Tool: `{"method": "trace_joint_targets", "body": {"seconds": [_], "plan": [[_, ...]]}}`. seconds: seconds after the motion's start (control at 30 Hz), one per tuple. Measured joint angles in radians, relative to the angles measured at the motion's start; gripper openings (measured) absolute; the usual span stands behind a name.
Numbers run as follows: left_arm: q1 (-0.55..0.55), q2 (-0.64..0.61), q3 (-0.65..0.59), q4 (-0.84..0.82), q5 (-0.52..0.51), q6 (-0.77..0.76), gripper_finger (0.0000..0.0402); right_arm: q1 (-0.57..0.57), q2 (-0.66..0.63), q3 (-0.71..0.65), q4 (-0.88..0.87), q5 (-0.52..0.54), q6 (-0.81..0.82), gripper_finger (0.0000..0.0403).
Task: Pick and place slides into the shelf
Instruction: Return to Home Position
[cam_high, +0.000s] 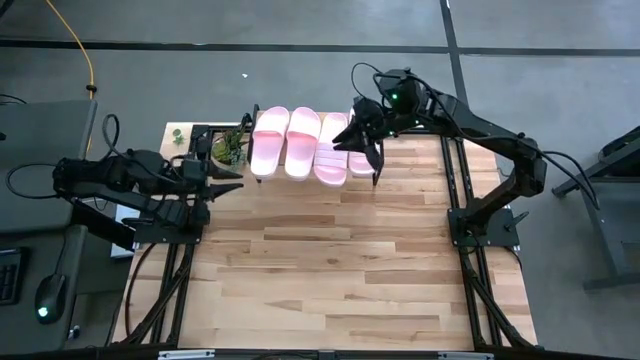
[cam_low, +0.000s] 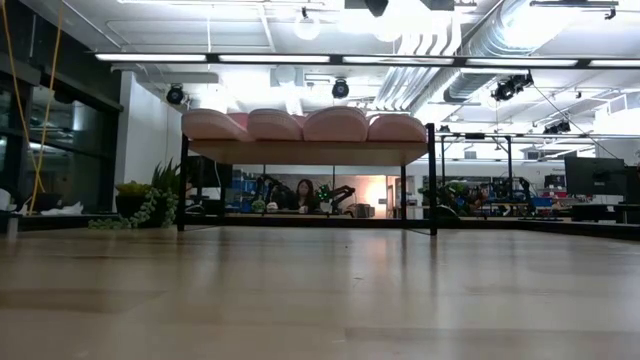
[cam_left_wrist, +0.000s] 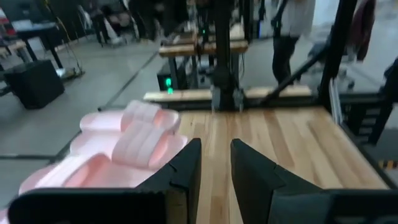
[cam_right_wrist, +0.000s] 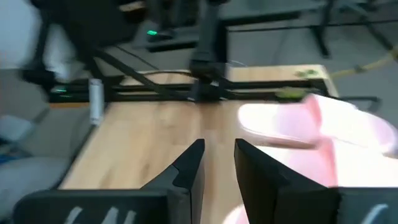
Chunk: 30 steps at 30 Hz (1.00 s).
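Slides (cam_high: 270, 140) look like soft foam: pale pink, smooth and matt, with ribbed straps. The shelf (cam_low: 305, 152) has a light wood top board, plain and matt, sitting on thin black metal legs. The counter (cam_high: 330, 270) is pale butcher-block planks with visible grain and a soft satin sheen, and in the low view it picks up the ceiling lights a bit. The fingers (cam_left_wrist: 186, 171) on the left gripper (cam_left_wrist: 216, 144) are dark, matt and plastic-looking. Same deal on the right gripper (cam_right_wrist: 219, 142).
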Motion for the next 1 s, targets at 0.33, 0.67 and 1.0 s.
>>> {"method": "trace_joint_targets", "body": {"seconds": [0.33,0.67,1.0], "plan": [[0.000,-0.129,0.001,-0.022,0.004,-0.003,0.0073,-0.004,-0.167,0.000,0.007,-0.149,0.003,0.0079],[0.000,-0.161,0.000,-0.026,0.099,0.000,0.0073,0.020,-0.402,0.000,-0.060,-0.143,0.030,0.0079],[0.000,-0.168,0.000,-0.035,0.132,-0.001,0.0074,0.123,-0.570,-0.055,-0.132,0.061,0.076,0.0079]]}}
